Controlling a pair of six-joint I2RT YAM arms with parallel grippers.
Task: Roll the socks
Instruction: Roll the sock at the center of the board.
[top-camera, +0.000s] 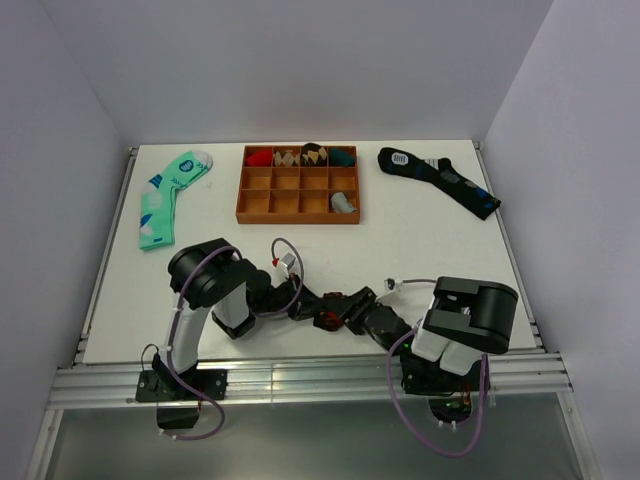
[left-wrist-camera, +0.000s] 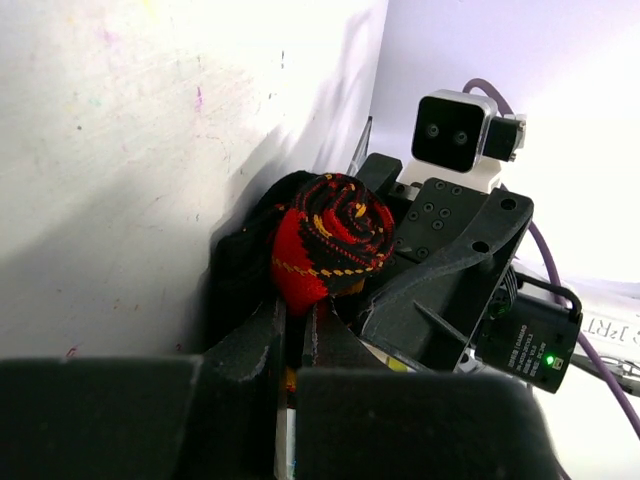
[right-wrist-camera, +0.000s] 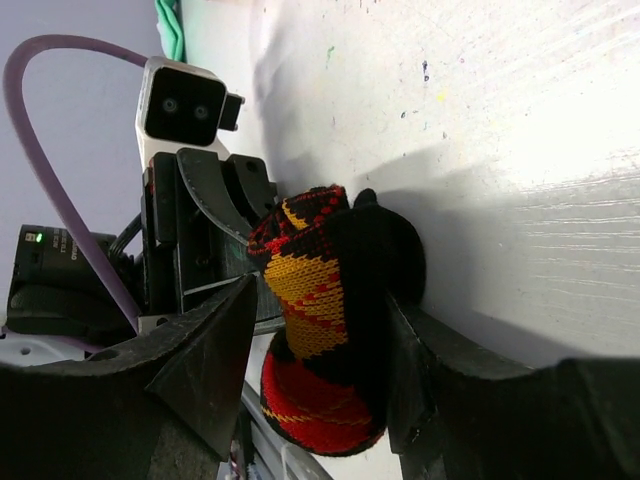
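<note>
1. Left pincer (left-wrist-camera: 297, 315) is clenched tight, nipping the edge of the argyle sock (left-wrist-camera: 335, 235), which is wound into a fat spiral at its tips.
2. Right pincer (right-wrist-camera: 322, 300) straddles the same roll from the opposite side, jaws apart. I cannot tell whether they press it or merely flank it.
3. The roll sits at the near middle of the worktop (top-camera: 450, 250), between both arms.
4. Rolling looks nearly done. The next move calls for a firm hold so the spiral doesn't spring loose.

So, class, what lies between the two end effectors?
The rolled sock lies between the left end effector and the right end effector. Both wrist views show it; the top view gives just a red glimpse.
</note>
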